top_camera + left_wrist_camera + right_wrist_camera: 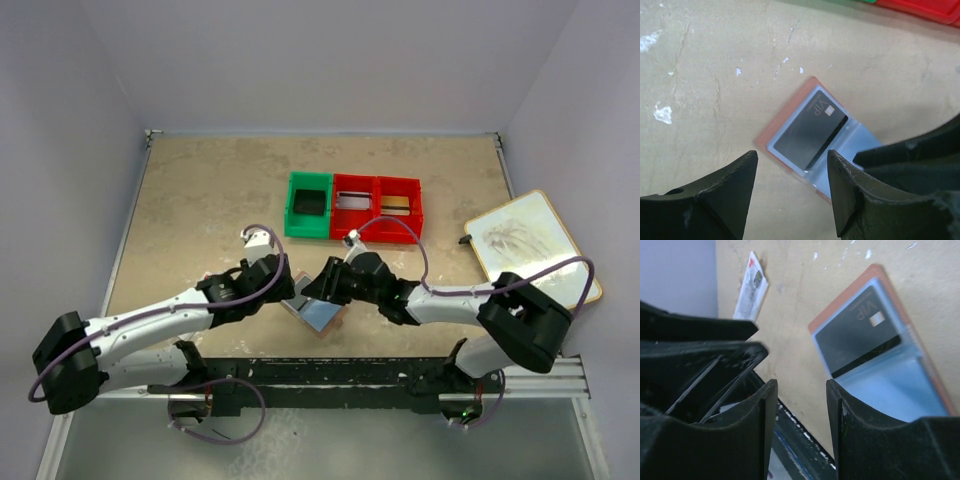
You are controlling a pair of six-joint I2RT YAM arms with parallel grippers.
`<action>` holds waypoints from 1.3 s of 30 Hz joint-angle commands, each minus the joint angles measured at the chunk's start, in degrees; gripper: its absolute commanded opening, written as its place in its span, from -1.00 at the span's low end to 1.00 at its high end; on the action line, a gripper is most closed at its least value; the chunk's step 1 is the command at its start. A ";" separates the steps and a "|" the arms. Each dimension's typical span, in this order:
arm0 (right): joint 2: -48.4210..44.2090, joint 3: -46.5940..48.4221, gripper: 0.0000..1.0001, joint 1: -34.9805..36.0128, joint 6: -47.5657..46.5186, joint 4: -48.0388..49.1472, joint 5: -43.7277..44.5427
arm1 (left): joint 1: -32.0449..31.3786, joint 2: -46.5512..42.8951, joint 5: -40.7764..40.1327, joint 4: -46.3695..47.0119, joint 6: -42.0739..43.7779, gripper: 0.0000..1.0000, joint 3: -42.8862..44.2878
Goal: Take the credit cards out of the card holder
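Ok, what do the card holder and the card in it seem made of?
Card holder: looks like leather or faux leather, with a matte reddish-brown rim; the lining is smooth light blue, possibly plastic. Card: likely plastic, dark grey with a faint sheen, printed "VIP", with a chip and a black stripe.

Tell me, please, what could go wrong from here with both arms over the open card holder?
The black card lies flat in the card holder, so a grip may slip or drag the holder across the table. The left tool and right tool crowd the same spot and could collide.
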 commanded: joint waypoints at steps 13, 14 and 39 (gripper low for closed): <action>10.22 -6.42 -0.19 2.96 13.97 18.79 3.90 | 6.57 17.11 13.75 6.62 13.87 -0.18 9.93; 10.81 -7.15 -0.19 2.90 14.95 19.66 3.59 | 6.55 18.06 14.53 6.89 14.42 -0.19 9.85; 18.42 -9.18 -0.22 -2.69 14.76 29.53 -0.87 | 6.48 23.99 14.42 4.75 15.64 -0.60 6.50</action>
